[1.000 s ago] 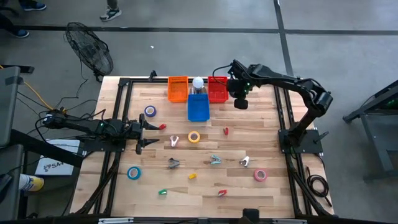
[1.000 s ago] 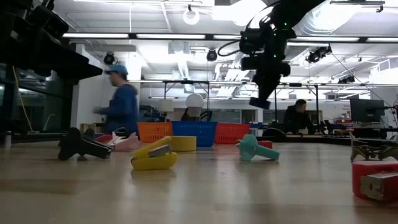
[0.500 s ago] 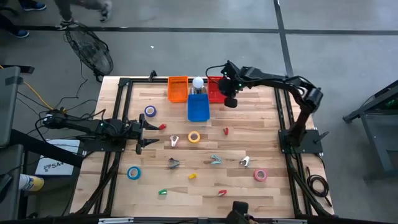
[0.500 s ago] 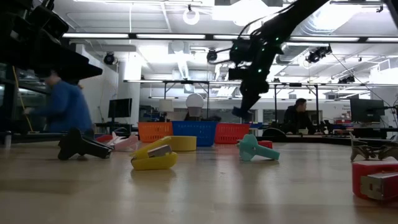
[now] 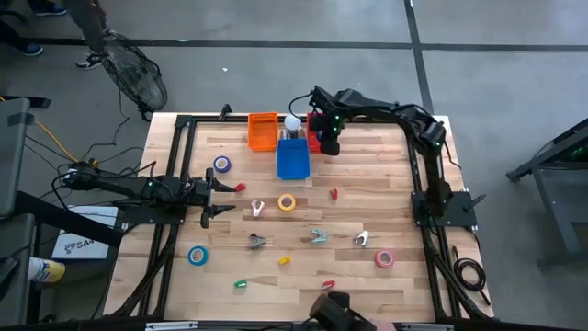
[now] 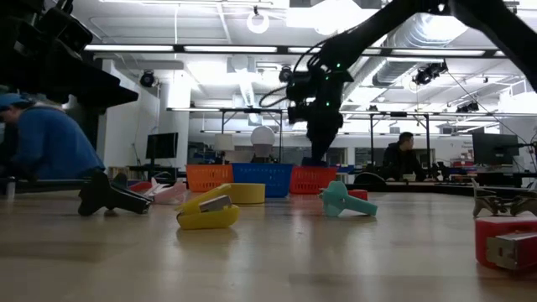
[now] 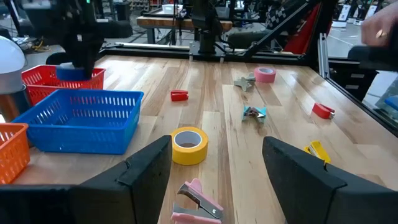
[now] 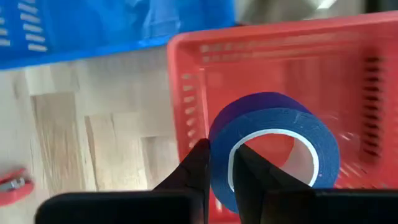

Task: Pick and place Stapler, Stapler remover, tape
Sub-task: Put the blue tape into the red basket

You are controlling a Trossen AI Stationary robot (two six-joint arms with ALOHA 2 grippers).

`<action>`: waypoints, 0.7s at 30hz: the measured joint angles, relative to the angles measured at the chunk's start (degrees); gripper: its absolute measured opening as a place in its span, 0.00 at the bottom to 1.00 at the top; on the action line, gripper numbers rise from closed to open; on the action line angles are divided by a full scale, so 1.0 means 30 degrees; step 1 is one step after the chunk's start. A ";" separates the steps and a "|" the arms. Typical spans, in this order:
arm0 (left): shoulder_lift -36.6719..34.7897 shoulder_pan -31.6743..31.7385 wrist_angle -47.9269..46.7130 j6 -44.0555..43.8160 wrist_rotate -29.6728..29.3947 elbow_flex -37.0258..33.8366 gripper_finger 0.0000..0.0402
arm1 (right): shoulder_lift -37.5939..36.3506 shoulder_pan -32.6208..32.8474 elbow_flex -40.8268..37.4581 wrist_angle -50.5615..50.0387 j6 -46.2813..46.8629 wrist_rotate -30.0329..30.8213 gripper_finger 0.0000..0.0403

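Note:
My right gripper (image 5: pixel 329 144) is shut on a blue tape roll (image 8: pixel 273 140) just over the red basket (image 5: pixel 321 134) at the table's far edge; it also shows in the low view (image 6: pixel 319 151). My left gripper (image 5: pixel 225 198) is open and empty at the table's left, and its wrist view (image 7: pixel 216 149) shows the fingers wide apart. On the table lie flat a blue tape roll (image 5: pixel 221 164), another blue roll (image 5: pixel 197 255), a yellow roll (image 5: pixel 288 202) and a pink roll (image 5: pixel 384 258), with small staplers (image 5: pixel 333 194) and stapler removers (image 5: pixel 318 237) among them. My right gripper pinches the wall of the blue tape ring (image 8: pixel 221 155) on one side of the roll. One finger (image 8: pixel 247 174) is inside the open centre and the other (image 8: pixel 198 168) is outside. The fingers point down. The roll is lifted clear, over the red basket's floor.
An orange basket (image 5: pixel 263 131) and a blue basket (image 5: pixel 293 158) stand beside the red one at the far edge, with a white round thing (image 5: pixel 293 122) behind the blue one. A pink stapler remover (image 7: pixel 196 200) and the yellow roll (image 7: pixel 189 144) lie just ahead of my left gripper.
My right gripper has gone toward the table's left edge and a little down with the blue tape roll, from beyond the red basket's right side to over the basket. A person in the room behind has walked across.

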 joint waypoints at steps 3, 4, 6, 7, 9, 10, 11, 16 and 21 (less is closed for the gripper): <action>0.0000 -0.0003 0.0001 -0.0002 0.0005 0.0000 0.61 | 0.0543 0.0127 0.0058 0.0003 -0.0501 0.0351 0.09; 0.0000 0.0001 0.0003 -0.0002 0.0006 0.0000 0.61 | 0.0605 0.0161 0.0061 0.0031 -0.0502 0.0746 0.09; 0.0000 -0.0003 0.0004 -0.0002 0.0004 0.0000 0.61 | 0.0715 0.0267 0.0054 0.0028 -0.0498 0.1292 0.09; 0.0000 -0.0006 0.0005 -0.0001 0.0001 0.0000 0.61 | 0.0715 0.0299 0.0054 0.0032 -0.0489 0.1366 0.09; 0.0000 -0.0002 0.0004 0.0001 0.0006 0.0000 0.61 | 0.0715 0.0373 0.0054 0.0124 -0.0395 0.1513 0.10; 0.0000 -0.0005 0.0007 0.0001 0.0006 0.0000 0.61 | 0.0715 0.0440 0.0054 0.0183 -0.0388 0.1639 0.10; 0.0000 0.0000 0.0001 0.0001 0.0006 0.0000 0.61 | 0.0715 0.0489 0.0054 0.0211 -0.0381 0.1834 0.11; 0.0000 -0.0005 0.0006 -0.0005 0.0006 0.0000 0.61 | 0.0715 0.0765 0.0054 0.0365 -0.0406 0.3191 0.18; 0.0000 -0.0002 0.0007 -0.0003 0.0006 0.0000 0.61 | 0.0715 0.0867 0.0054 0.0465 -0.0417 0.3495 0.26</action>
